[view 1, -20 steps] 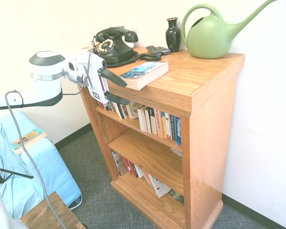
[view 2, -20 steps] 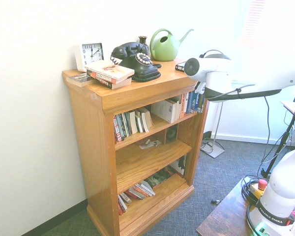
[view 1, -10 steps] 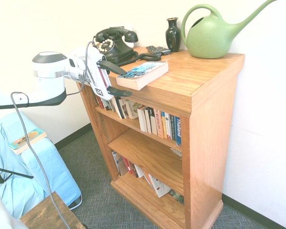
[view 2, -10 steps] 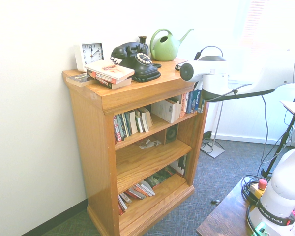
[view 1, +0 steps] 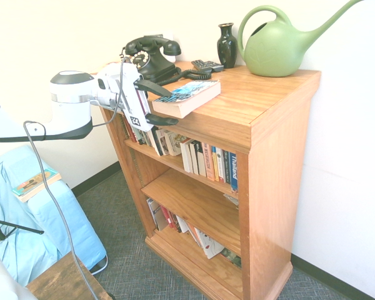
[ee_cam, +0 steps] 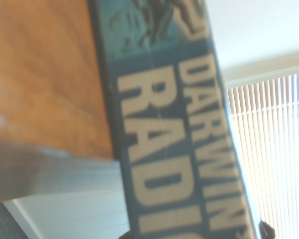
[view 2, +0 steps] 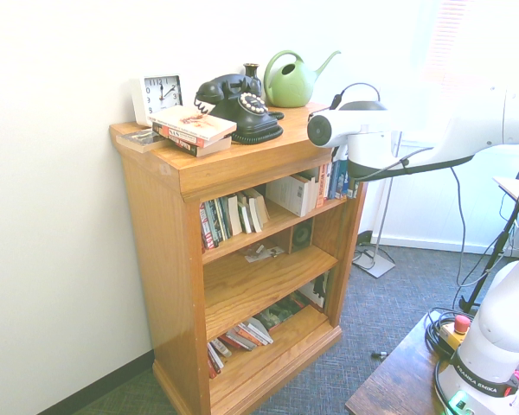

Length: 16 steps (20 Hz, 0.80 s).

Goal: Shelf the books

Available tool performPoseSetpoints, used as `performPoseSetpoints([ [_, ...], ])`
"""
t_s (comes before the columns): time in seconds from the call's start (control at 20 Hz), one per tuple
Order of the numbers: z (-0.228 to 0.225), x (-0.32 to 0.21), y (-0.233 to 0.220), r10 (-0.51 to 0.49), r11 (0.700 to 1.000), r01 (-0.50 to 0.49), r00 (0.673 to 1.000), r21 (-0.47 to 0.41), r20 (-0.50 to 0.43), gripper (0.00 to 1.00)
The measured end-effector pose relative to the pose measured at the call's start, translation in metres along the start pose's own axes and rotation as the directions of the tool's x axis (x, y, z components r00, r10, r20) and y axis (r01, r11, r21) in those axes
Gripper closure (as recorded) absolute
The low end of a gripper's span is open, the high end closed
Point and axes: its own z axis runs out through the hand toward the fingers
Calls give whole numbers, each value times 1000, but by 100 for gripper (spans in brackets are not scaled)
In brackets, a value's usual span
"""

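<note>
While the thick book [view 1: 189, 97] is lying flat on top of the bookcase [view 1: 262, 106], its glossy cover is looking slippery; the gripper [view 1: 164, 104], jaws wide apart, is lining up around its overhanging end.

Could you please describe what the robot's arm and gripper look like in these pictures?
The arm is glossy white with rounded joint housings, a dark grey cap on the nearest joint and a silver band below it. The gripper has a white body bearing a small black-and-white label, and two slim black fingers. A grey cable loops down from the wrist.
</note>
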Motion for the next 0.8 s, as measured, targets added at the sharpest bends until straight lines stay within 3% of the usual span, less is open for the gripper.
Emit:
performPoseSetpoints([
  [0.3,7,9,-18,-3,1000,3,1000,-6,5,0],
  [0.35,8,9,-19,-4,1000,4,1000,-10,6,100],
  [0.8,16,11,-19,-4,1000,4,1000,-24,16,100],
])
